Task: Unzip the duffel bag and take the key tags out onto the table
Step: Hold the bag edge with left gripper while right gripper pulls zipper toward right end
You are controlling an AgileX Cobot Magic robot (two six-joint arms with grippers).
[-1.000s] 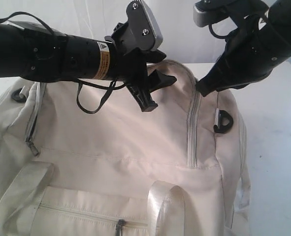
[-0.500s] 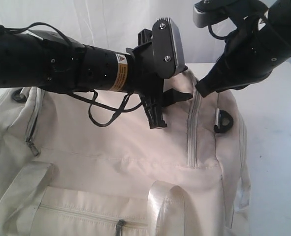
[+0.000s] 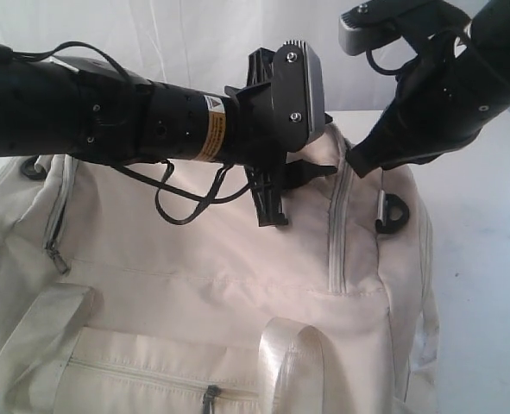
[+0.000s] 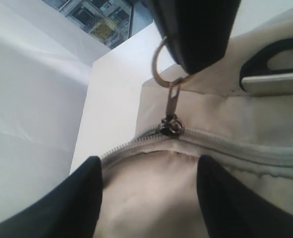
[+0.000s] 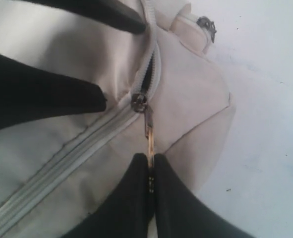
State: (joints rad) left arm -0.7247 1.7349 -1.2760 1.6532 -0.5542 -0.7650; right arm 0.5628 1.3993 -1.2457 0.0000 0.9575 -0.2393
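Observation:
The cream-white duffel bag (image 3: 203,285) fills the near part of the exterior view. Its top zipper (image 3: 339,224) is shut except for a short dark gap (image 5: 147,79) just behind the slider (image 5: 139,102). My right gripper (image 5: 150,161) is shut on the metal ring of the zipper pull (image 5: 149,136), at the bag's far end (image 3: 351,159). My left gripper (image 4: 148,166) hangs open over the bag fabric just short of the slider (image 4: 171,126), close beside the right gripper (image 3: 298,191). The key tags are hidden.
A black D-ring (image 3: 393,211) sits right of the zipper. A pale webbing handle (image 3: 289,362) and the zipped side pocket (image 3: 210,395) face the camera. A second grey zipper (image 3: 56,216) runs at the bag's left end. White table (image 3: 479,285) shows to the right.
The left arm has swung right and a little down over the bag, bringing its open gripper next to the right gripper. The right gripper has stayed in place on the zipper pull.

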